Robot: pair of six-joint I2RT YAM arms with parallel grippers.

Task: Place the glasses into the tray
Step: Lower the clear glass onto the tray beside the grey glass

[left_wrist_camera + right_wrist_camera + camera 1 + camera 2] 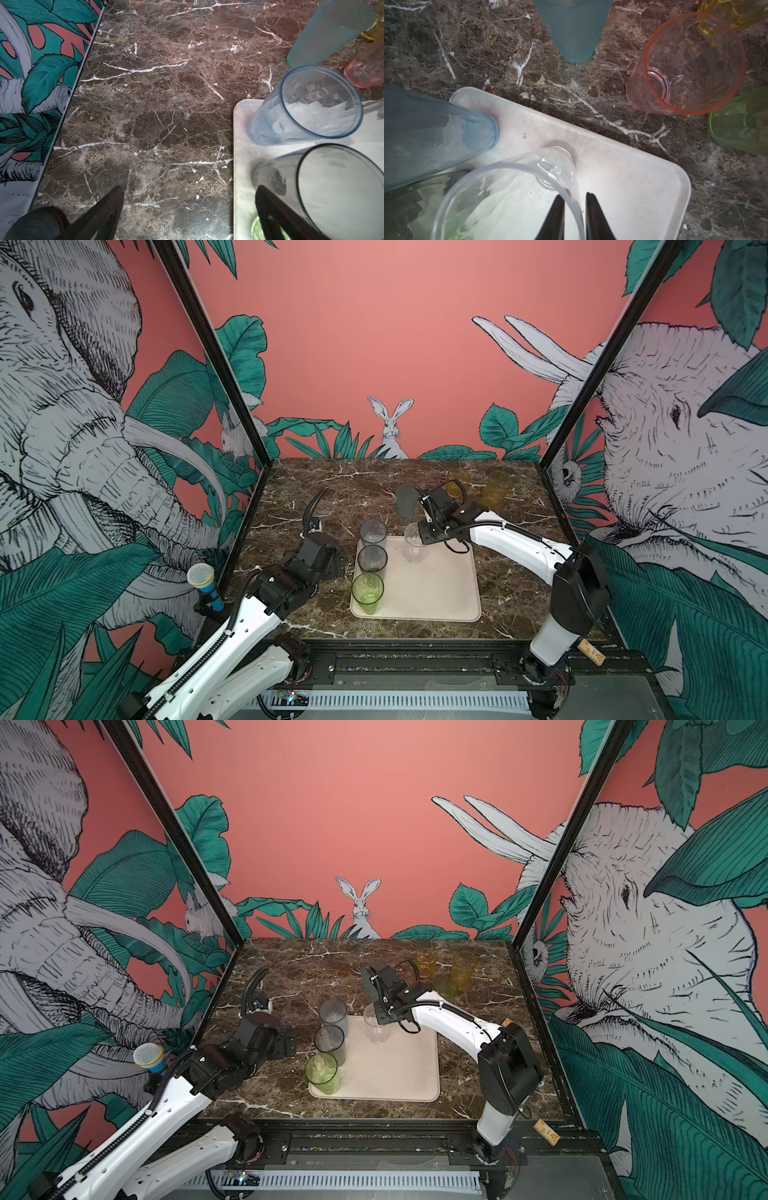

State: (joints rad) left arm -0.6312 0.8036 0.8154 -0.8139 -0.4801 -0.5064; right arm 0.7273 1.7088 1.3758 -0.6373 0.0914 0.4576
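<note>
The right hand (575,196) has its fingers narrowly parted astride the rim of the clear glass (560,166), which stands upright in the tray (633,176). The left hand (190,207) is spread wide above the bench (155,104), beside the tray.

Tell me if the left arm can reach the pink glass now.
Probably not. The left gripper sits at the tray's left edge; the blue-grey glass stands in its line to the pink glass, and the teal glass and the right gripper, over the clear glass, crowd that spot.
</note>
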